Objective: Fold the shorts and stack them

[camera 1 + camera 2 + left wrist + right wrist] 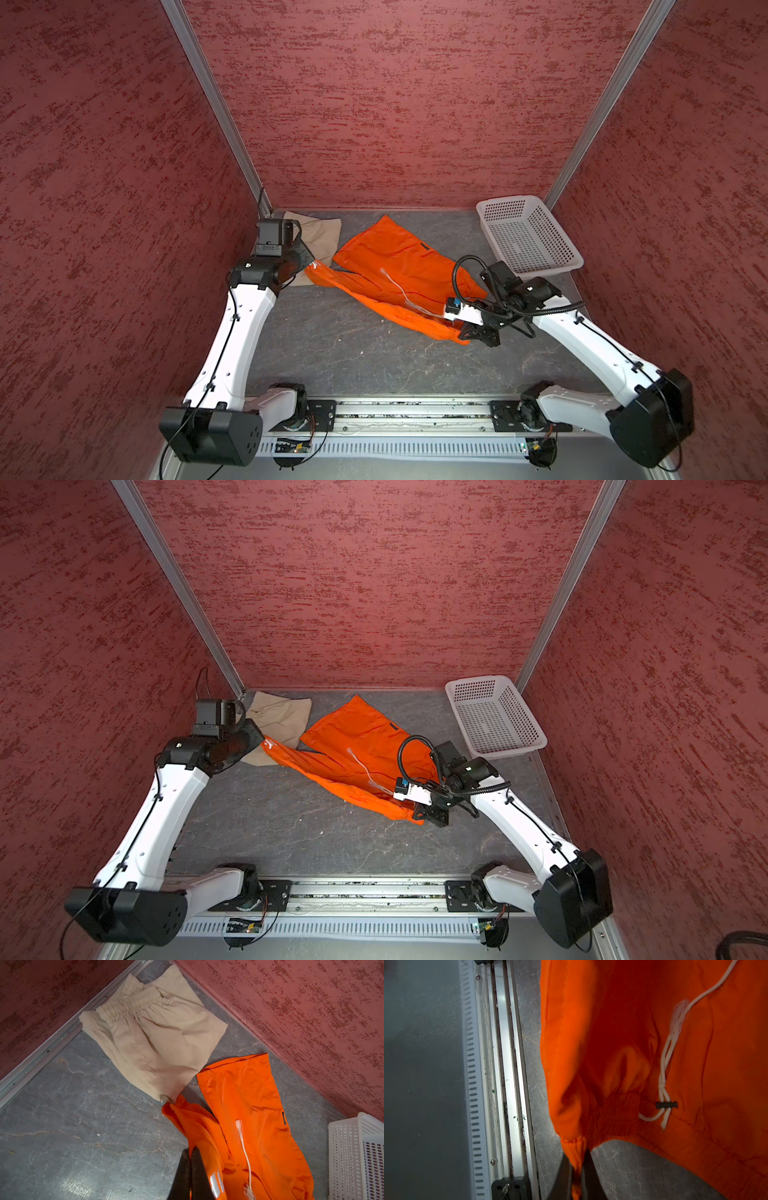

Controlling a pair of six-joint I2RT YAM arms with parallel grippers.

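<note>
The orange shorts (395,266) (361,742) are stretched slantwise across the grey floor, a white drawstring (664,1064) lying on them. My left gripper (309,266) (190,1154) is shut on their far left end, with orange cloth pinched between the black fingers. At the near right end, my right gripper (465,332) (578,1160) is shut on the gathered waistband, which is lifted a little off the floor. Folded in the back left corner lie the beige shorts (318,241) (158,1043), their elastic waist against the wall; the orange end touches their near corner.
A white perforated basket (552,232) (478,681) (342,1147) stands in the back right corner, nothing seen in it. Red textured walls close in the left, back and right. A metal rail (407,413) carrying both arm bases runs along the front edge.
</note>
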